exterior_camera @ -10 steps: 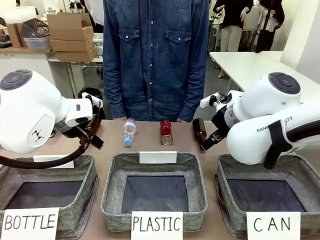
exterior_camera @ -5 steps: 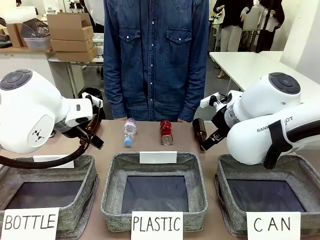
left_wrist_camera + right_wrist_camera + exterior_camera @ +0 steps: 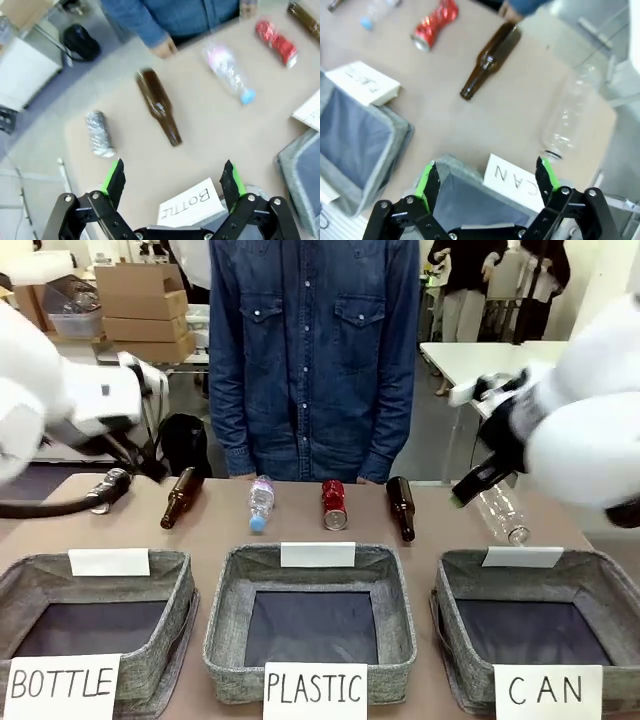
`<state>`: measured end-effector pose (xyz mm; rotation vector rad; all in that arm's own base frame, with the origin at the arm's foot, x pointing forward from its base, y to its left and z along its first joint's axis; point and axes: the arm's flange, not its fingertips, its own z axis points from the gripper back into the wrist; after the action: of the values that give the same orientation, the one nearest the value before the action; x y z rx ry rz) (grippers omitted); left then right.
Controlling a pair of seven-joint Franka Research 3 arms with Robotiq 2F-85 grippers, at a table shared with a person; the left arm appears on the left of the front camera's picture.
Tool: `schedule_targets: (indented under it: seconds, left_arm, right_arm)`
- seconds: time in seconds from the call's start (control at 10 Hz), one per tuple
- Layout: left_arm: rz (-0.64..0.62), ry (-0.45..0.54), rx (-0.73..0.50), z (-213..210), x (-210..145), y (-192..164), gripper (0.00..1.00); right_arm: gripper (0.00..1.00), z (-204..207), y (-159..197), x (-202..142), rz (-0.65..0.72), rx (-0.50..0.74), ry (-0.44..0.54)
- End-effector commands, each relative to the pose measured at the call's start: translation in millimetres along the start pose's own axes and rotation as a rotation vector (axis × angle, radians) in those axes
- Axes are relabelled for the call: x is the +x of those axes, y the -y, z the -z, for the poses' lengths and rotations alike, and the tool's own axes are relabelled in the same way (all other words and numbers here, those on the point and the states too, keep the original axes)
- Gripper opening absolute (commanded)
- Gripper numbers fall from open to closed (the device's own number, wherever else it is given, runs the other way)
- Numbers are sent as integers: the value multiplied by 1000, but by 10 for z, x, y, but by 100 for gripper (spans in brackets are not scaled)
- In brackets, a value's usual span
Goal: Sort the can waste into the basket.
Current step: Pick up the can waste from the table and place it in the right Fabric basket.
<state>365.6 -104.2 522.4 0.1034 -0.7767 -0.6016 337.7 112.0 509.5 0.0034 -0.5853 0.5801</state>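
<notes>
Dark can [image 3: 98, 133] lies near the table's [image 3: 210, 135] left edge, bare tabletop around it.

2 cans [image 3: 333, 505] [image 3: 108, 490], 4 btls [image 3: 178, 498] [image 3: 260, 503] [image 3: 401, 506] [image 3: 497, 512], 3 baskets [image 3: 186, 602] [image 3: 216, 640] [image 3: 446, 572]

My right gripper [image 3: 486, 169] hangs over the basket [image 3: 462, 170] with its jaws spread wide. The basket's white sign [image 3: 512, 182] reading CAN sits between the green pads [image 3: 426, 181]. At eleven o'clock the red can [image 3: 434, 23] lies on its side on the table [image 3: 510, 125], silver end nearer the gripper. Near twelve lies a brown glass bottle [image 3: 490, 59], and at two a clear plastic bottle [image 3: 566, 125]. A second grey basket [image 3: 395, 131] sits at nine.
</notes>
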Motion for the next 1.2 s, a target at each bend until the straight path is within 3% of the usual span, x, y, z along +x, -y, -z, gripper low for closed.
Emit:
schedule_targets:
  seconds: [0.0, 0.1, 0.2, 0.3, 0.4, 0.5, 0.6, 0.7, 0.8, 0.9, 1.0, 1.1]
  left_arm:
    - [9, 206, -28, -557, -645, 208, 100]
    - [0, 0, 0, 0, 0, 0, 100]
    - [0, 0, 0, 0, 0, 0, 100]
    - [0, 0, 0, 0, 0, 0, 100]
    - [-7, 75, 13, -406, 58, -51, 100]
    - [3, 13, -225, -442, 53, -114, 100]
    - [-84, 37, -478, -502, 10, -295, 100]
    - [-295, 104, -812, -504, -106, -634, 100]
    - [-550, 156, -930, -437, -250, -893, 100]
    - [-789, 172, -1009, -286, -418, -1086, 100]
    - [-907, 178, -1013, -169, -584, -1205, 100]
    - [-966, 200, -1047, -55, -726, -1308, 100]
  right_arm:
    - [100, -513, -143, -384, -45, 3, 165]
    - [100, 0, 0, 0, 0, 0, 0]
    - [100, 0, 0, 0, 0, 0, 0]
    - [100, -570, -29, -52, -6, -21, 90]
    - [100, -413, -82, -32, 19, 79, 35]
    - [100, -550, -40, -91, 164, 253, 75]
    - [100, -693, 66, -213, 285, 458, 99]
    - [100, -817, 268, -440, 387, 766, 150]
    - [100, -820, 507, -647, 576, 823, 191]
    - [100, -786, 805, -922, 722, 964, 367]
    - [100, -742, 998, -1132, 815, 1048, 595]
    - [100, -650, 1094, -1212, 899, 1054, 709]
